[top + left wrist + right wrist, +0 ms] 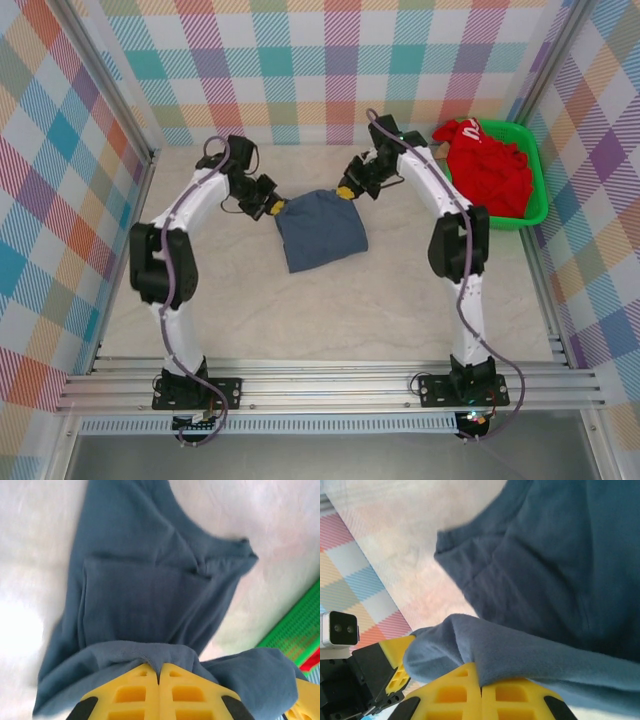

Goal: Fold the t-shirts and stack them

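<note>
The slate-blue t-shirt [320,232] lies partly folded at the middle of the table, its far edge lifted. My left gripper [272,207] is shut on its far left corner, and in the left wrist view the cloth [145,585] bunches between the yellow fingers [130,692]. At the far right corner my right gripper [347,192] is shut on the blue t-shirt [555,565] too, a fold draped over its fingers [515,700]. The red t-shirt [488,165] lies crumpled in the green basket [540,190].
The basket stands at the back right against the checked wall [300,60]. A green corner of the basket [295,625] appears in the left wrist view. Bare tabletop [330,320] lies between the shirt and the arm bases.
</note>
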